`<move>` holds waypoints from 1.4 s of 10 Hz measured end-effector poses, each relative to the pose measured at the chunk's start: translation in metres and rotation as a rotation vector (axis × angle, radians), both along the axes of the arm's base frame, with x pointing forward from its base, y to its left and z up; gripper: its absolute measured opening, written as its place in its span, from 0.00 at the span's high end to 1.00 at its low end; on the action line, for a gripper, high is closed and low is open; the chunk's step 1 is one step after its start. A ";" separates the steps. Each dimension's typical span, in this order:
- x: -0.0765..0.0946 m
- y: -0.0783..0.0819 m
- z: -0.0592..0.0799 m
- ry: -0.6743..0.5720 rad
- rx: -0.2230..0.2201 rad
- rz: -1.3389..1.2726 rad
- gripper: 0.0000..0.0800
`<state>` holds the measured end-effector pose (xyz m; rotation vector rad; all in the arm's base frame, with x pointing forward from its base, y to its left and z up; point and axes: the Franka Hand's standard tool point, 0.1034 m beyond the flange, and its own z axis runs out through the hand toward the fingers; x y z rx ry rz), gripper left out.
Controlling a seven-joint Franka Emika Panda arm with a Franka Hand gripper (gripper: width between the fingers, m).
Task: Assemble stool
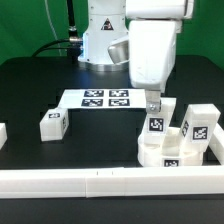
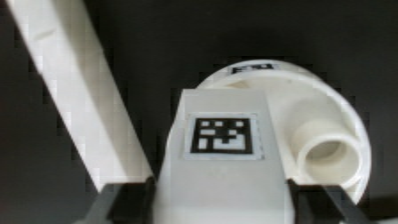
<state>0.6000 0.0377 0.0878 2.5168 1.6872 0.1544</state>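
Note:
My gripper (image 1: 154,107) is shut on a white block leg (image 1: 156,124) with a square tag and holds it upright over the round white seat (image 1: 160,152). The seat lies in the corner formed by the rails. In the wrist view the leg (image 2: 217,150) fills the space between my fingers (image 2: 125,203), with the gripper (image 2: 221,205) closed on its sides. The seat (image 2: 317,105) lies behind it, with an open socket (image 2: 333,156) beside the leg. I cannot tell whether the leg's lower end sits in a socket. A second leg (image 1: 198,124) stands upright at the seat's right side.
A third tagged leg (image 1: 52,124) lies on the black table at the exterior view's left. The marker board (image 1: 105,98) lies behind. A long white rail (image 1: 90,181) runs along the front and another (image 1: 214,150) at the right; a rail (image 2: 86,95) also shows in the wrist view.

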 end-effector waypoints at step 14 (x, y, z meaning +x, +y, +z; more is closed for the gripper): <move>-0.001 0.031 -0.001 -0.047 0.279 -1.245 0.57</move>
